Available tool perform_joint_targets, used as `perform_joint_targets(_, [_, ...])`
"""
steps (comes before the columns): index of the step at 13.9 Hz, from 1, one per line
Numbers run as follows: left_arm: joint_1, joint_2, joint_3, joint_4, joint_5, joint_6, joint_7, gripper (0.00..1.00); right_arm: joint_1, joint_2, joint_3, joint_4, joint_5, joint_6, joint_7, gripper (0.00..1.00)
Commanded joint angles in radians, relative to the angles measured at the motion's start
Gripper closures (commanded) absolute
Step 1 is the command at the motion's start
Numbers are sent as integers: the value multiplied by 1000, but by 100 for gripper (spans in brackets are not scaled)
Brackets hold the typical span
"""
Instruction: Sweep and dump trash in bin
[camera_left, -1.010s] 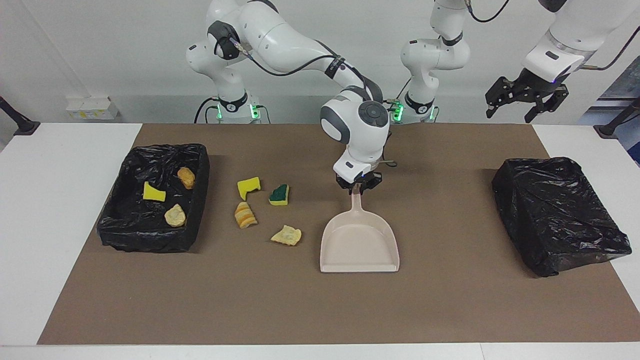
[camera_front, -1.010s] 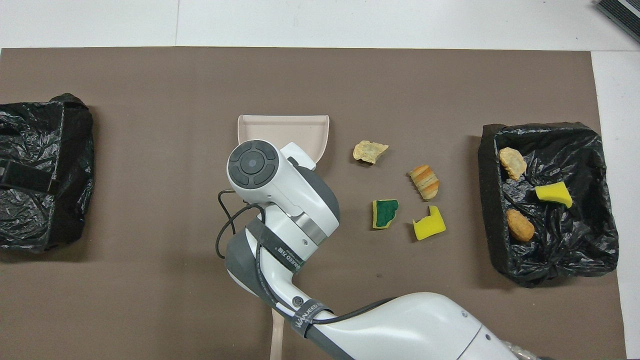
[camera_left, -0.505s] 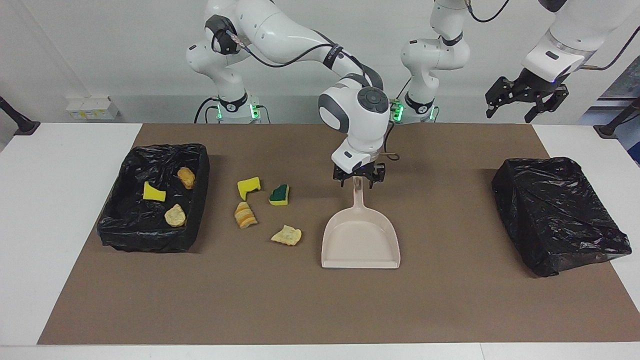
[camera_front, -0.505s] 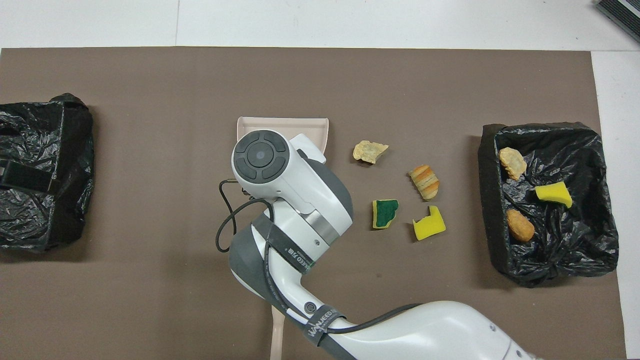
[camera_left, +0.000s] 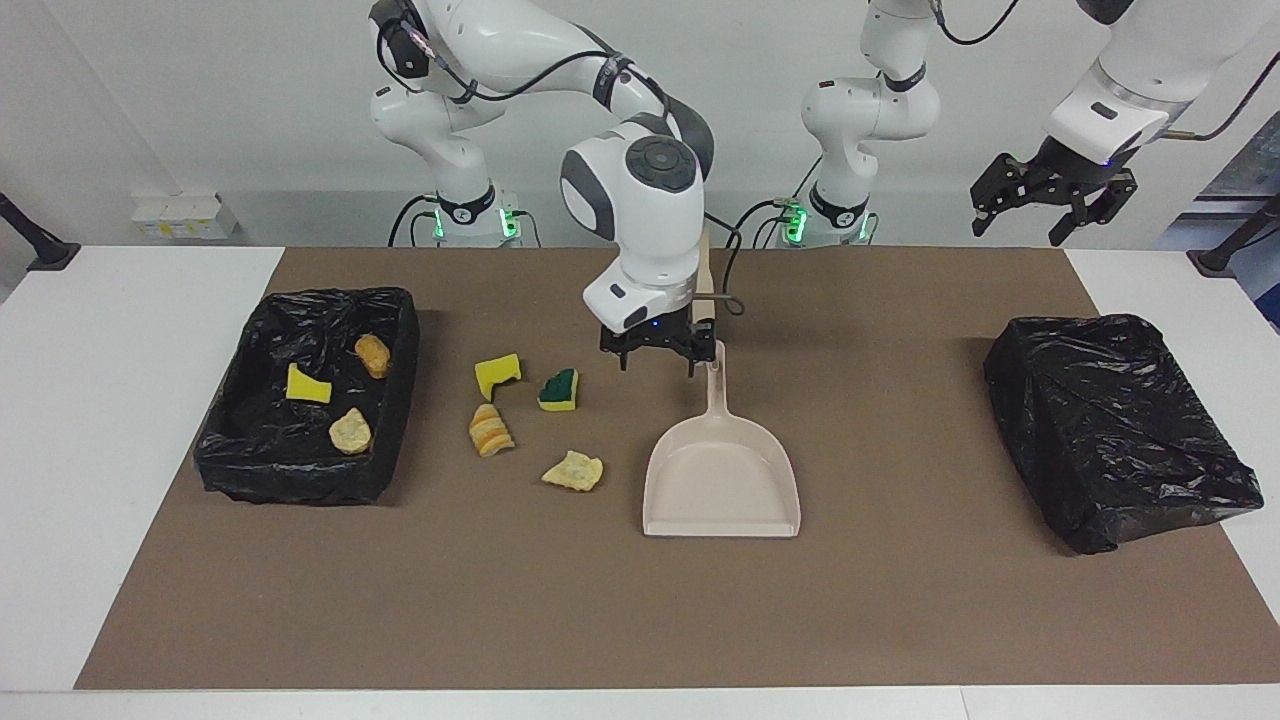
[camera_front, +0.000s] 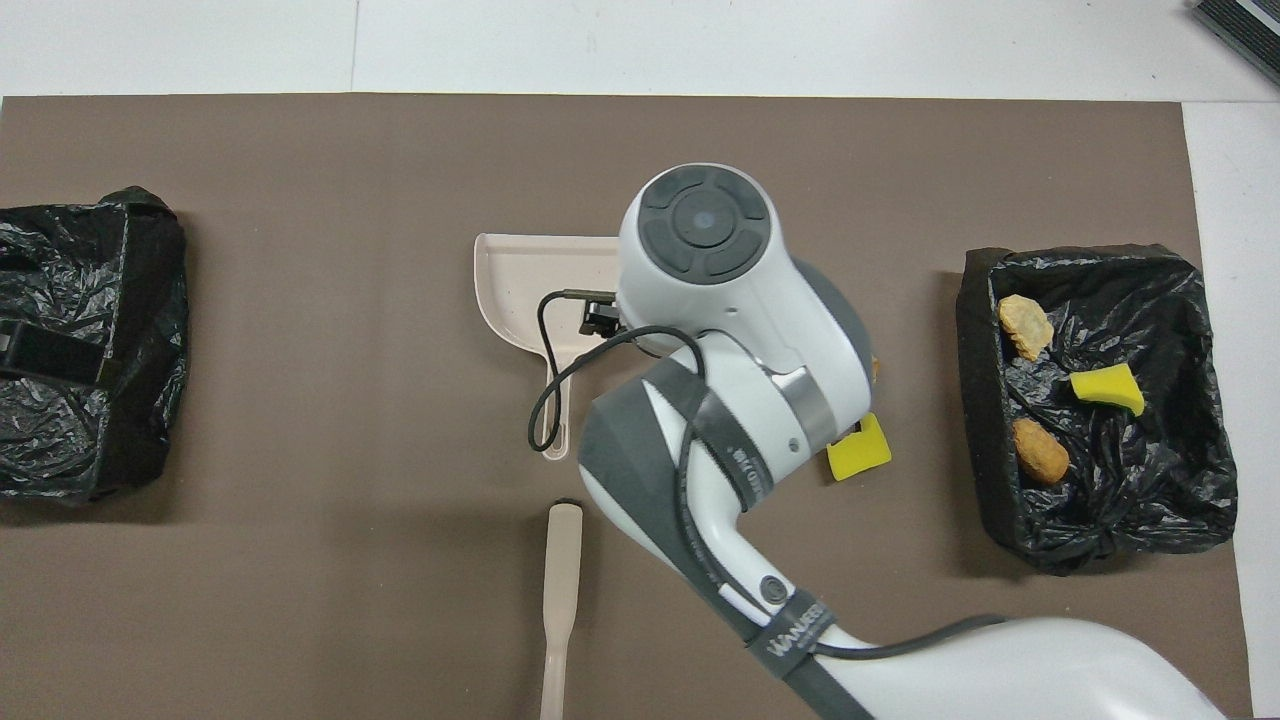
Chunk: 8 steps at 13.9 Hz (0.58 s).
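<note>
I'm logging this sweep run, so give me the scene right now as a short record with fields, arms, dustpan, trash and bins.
right gripper: open, empty, above the mat beside the dustpan handle
left gripper: open, waiting high over its end of the table
dustpan: flat on the mat, empty
brush: lying nearer the robots than the dustpan
trash on mat: green-topped sponge, yellow sponge chunk, striped bread piece, tan scrap
open bin: holds three scraps
covered bin: at the left arm's end
</note>
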Motion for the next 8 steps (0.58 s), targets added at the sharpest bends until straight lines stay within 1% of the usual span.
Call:
perform_joint_targets(1, [-10,1,-11,-10,7,63,7,0,-84,-65,9,-55,45,-34,-107,0])
perform_joint_targets(4, [-61,35,-18,-8,6,101,-64,0,-161,-97,7,-52,45,-63,-276,0])
perform_joint_targets(6, [-148,96,-19,-20,3,201,-180,0,-218,-117,7,-47,43,-72,-373,0])
perform_joint_targets(8, [-217,176,-18,-31,3,307,-219,0,-273,-146,3,-41,27,-80,-442,0])
